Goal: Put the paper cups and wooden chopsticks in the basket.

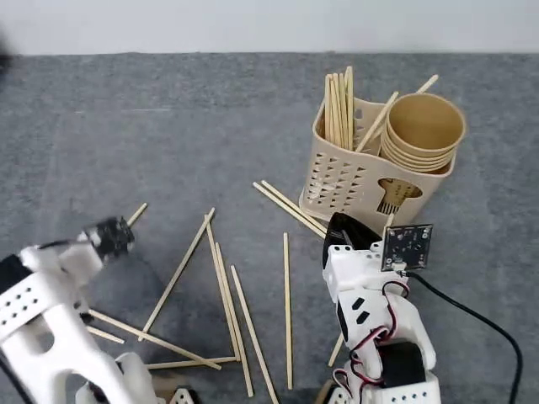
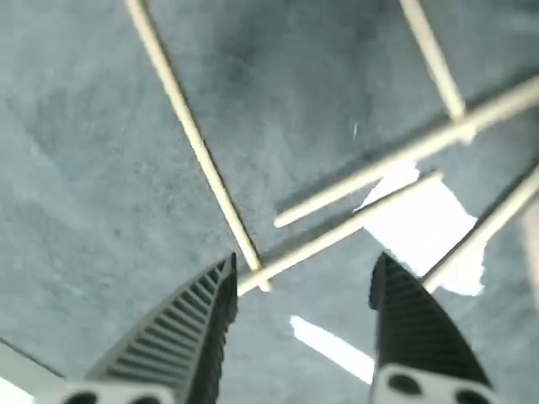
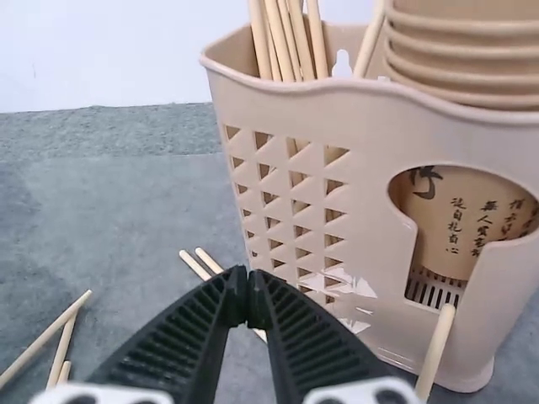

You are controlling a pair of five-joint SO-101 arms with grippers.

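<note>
The beige basket point(image 1: 370, 181) stands at the back right, holding several upright wooden chopsticks point(image 1: 339, 109) and a stack of paper cups point(image 1: 424, 126). More chopsticks point(image 1: 223, 290) lie scattered on the grey mat. In the left wrist view my left gripper point(image 2: 303, 282) hangs open just above crossed chopsticks point(image 2: 337, 236), with one stick end lying between its fingertips. My right gripper point(image 3: 247, 296) is shut with nothing in it, low and close in front of the basket point(image 3: 337, 168). A chopstick point(image 3: 436, 349) leans against the basket's foot.
The left arm point(image 1: 50, 311) fills the front left corner and the right arm point(image 1: 370, 311) stands front centre, with a black cable point(image 1: 480, 320) trailing to the right. A pale wall runs behind the mat. Bare mat lies at the back left.
</note>
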